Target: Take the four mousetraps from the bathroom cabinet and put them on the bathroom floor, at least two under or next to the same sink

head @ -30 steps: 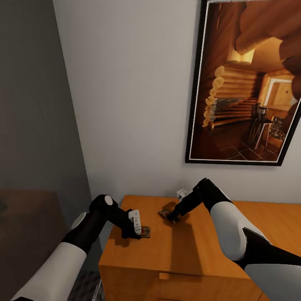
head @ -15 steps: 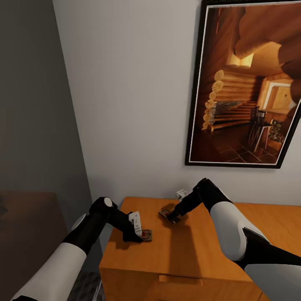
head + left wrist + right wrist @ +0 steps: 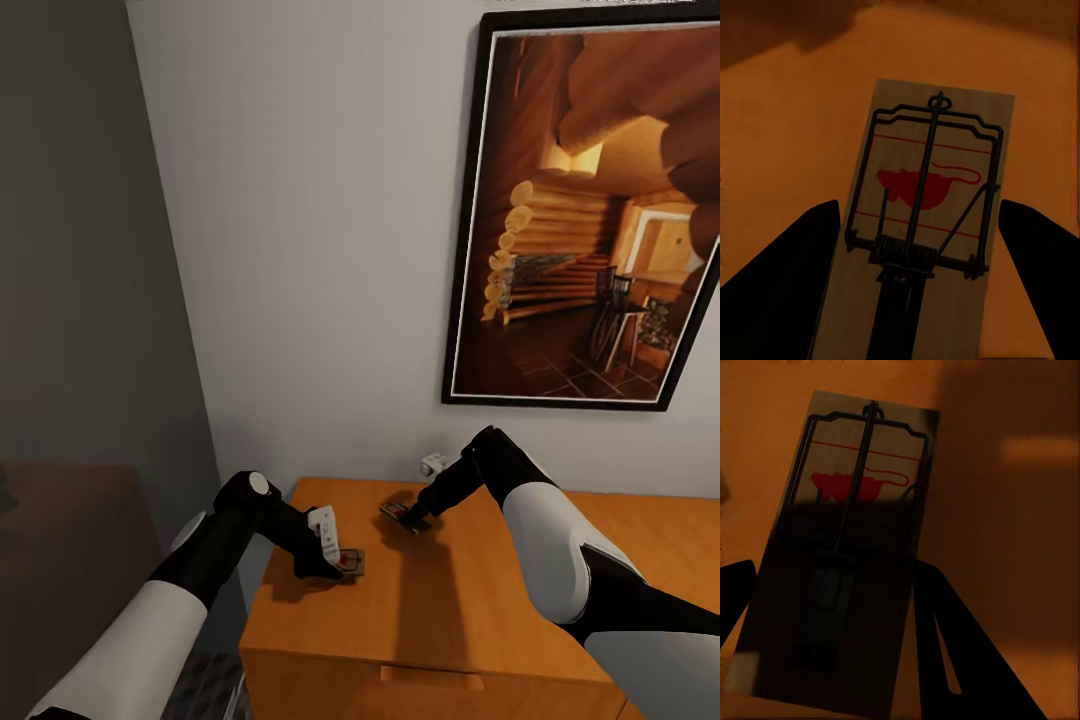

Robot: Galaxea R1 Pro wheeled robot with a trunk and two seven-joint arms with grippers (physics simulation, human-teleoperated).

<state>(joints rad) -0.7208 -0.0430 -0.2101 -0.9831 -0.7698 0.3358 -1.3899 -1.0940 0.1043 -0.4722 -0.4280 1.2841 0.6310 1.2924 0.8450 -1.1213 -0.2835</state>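
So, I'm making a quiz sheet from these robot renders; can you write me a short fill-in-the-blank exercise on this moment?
1. Both mousetraps are held just above the orange-brown ____.
2. The left gripper has one finger on each side of a mousetrap printed with a ____ mouse shape.
3. The right gripper is at the second mousetrap, which is nearer the ____ than the first.
4. On the wall above hangs a black-framed ____ of a log cabin interior.

Missing words: cabinet; red; wall; picture
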